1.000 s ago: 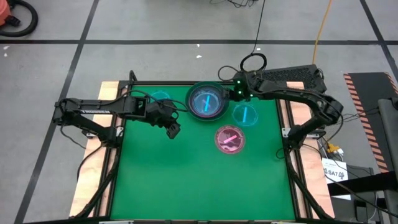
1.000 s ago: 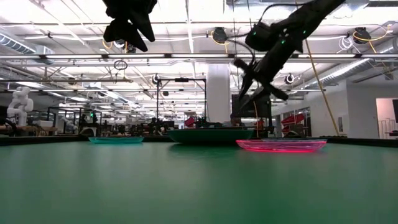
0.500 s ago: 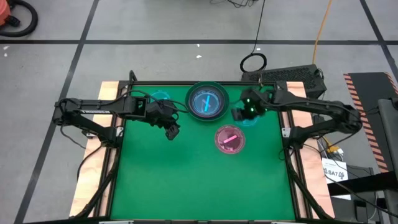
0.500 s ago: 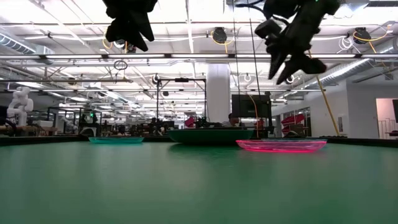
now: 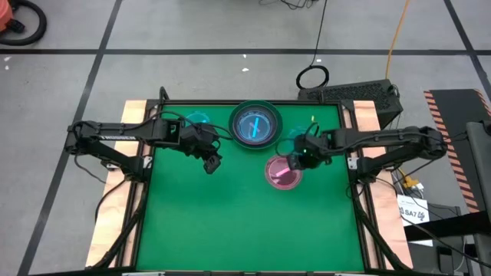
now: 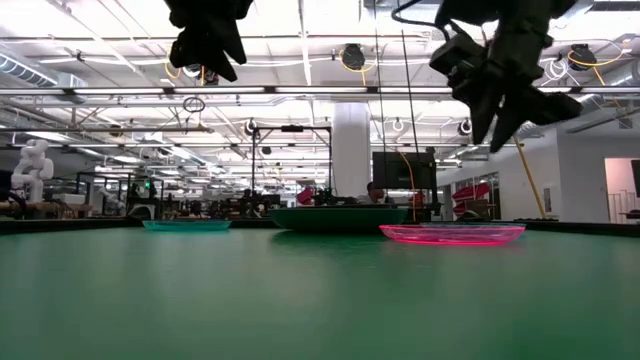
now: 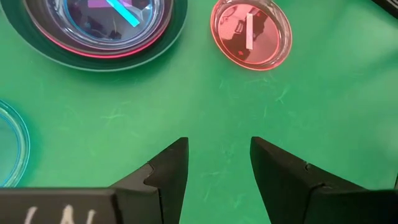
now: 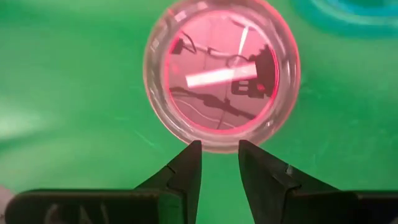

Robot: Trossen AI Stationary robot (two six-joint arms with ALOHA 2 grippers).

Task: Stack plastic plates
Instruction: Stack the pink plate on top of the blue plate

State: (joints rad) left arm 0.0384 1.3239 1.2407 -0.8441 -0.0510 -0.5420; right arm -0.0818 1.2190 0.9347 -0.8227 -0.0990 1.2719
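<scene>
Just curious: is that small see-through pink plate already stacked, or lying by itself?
By itself: the small translucent pink plate lies flat on the green table, apart from the stack.

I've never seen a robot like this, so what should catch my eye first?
Probably the translucent pink plate glowing on the green table, with the right pincer hovering part open well above it. Behind it sits a stack of plates at the table's far edge, while the left pincer waits open in the air.
</scene>
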